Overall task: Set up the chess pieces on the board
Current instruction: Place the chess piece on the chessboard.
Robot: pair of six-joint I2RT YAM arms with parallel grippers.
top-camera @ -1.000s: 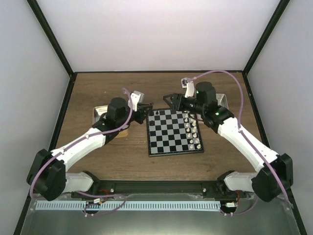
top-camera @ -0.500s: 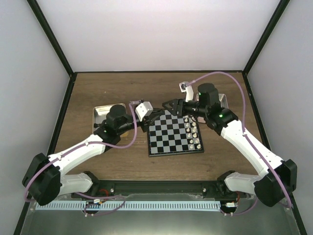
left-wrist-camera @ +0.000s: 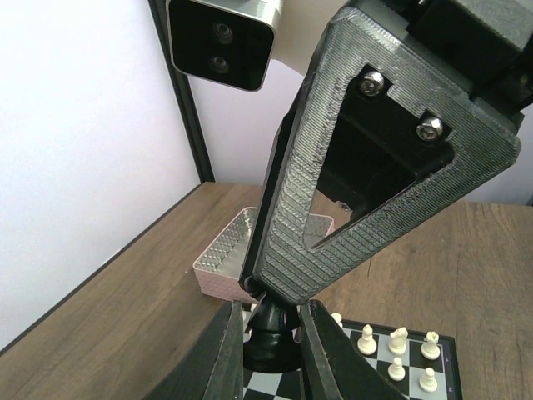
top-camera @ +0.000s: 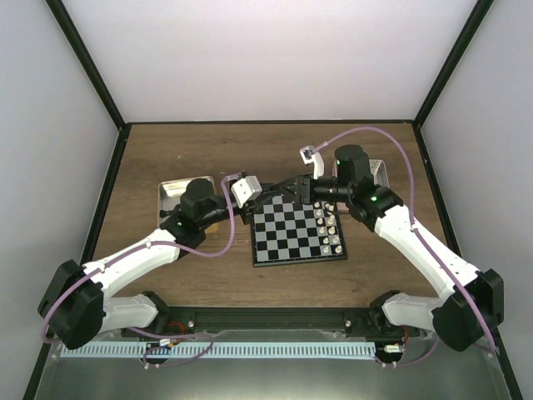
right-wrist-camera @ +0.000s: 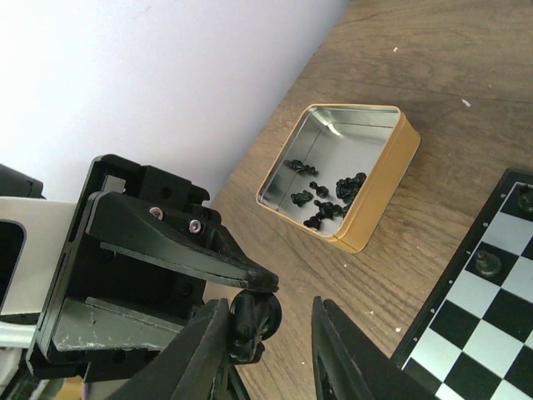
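A black chess piece [left-wrist-camera: 271, 333] hangs over the far left corner of the board [top-camera: 296, 237], with my left gripper [left-wrist-camera: 271, 354] shut on its base. My right gripper [right-wrist-camera: 271, 342] reaches in from the other side. One of its fingers [right-wrist-camera: 204, 354] touches the same piece [right-wrist-camera: 254, 321], while a gap stays between the piece and the other finger, so its jaws are open. From above, both grippers meet at that corner [top-camera: 273, 196]. White pieces [top-camera: 329, 225] fill the board's right columns. Two dark pieces [right-wrist-camera: 487, 262] stand on the board's left side.
A gold tin [right-wrist-camera: 379, 196] left of the board holds several loose black pieces [right-wrist-camera: 325, 200]. A second tin [top-camera: 376, 171] lies behind the right arm, and in the left wrist view it [left-wrist-camera: 221, 258] shows beyond the board. Black frame posts border the table.
My left gripper has carried the black piece right to the board's far left corner. My right gripper has moved back toward my base to meet it and narrowed its jaws round the piece.
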